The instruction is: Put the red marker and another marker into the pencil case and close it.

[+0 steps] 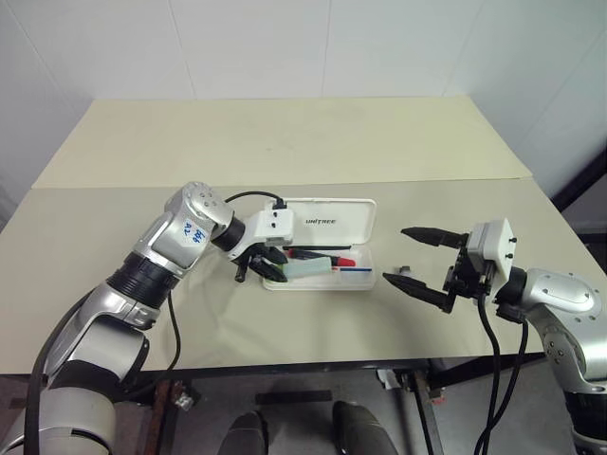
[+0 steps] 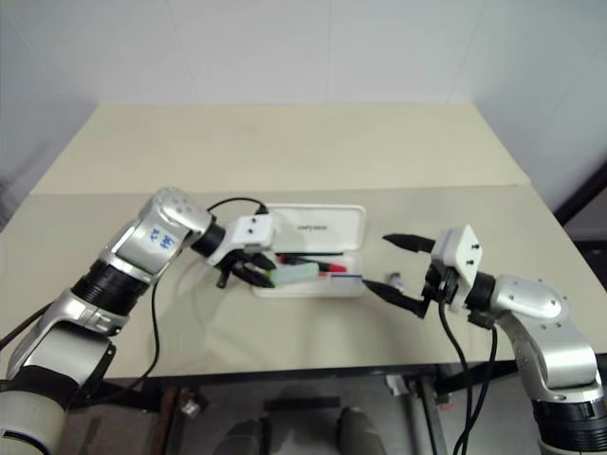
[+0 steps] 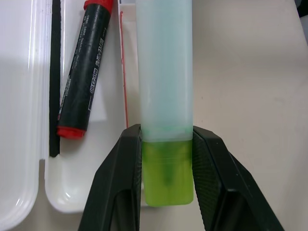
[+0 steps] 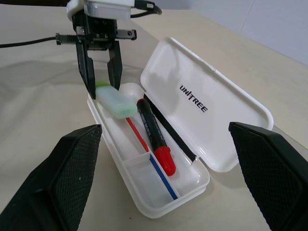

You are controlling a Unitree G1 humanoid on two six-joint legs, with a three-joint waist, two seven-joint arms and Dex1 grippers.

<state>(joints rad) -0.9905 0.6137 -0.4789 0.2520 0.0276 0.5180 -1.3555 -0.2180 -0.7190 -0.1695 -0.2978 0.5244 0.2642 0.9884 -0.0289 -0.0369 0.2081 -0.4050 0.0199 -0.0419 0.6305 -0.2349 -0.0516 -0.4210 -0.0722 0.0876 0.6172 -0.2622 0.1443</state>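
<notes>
The left gripper (image 4: 102, 72) pinches the green marker (image 3: 165, 96) by its bright end, over the open pencil case (image 4: 202, 103) on the desk (image 1: 285, 142). Just beside it, the red marker (image 4: 154, 132) lies inside. The right gripper (image 1: 417, 258) hangs spread wide nearby.

Silver arms (image 1: 171, 248), black cables, black fingers (image 3: 118, 183) (white wrist housings).

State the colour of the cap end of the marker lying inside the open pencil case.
Bright red, on the red marker with its dark barrel; the right wrist view shows it best.
</notes>
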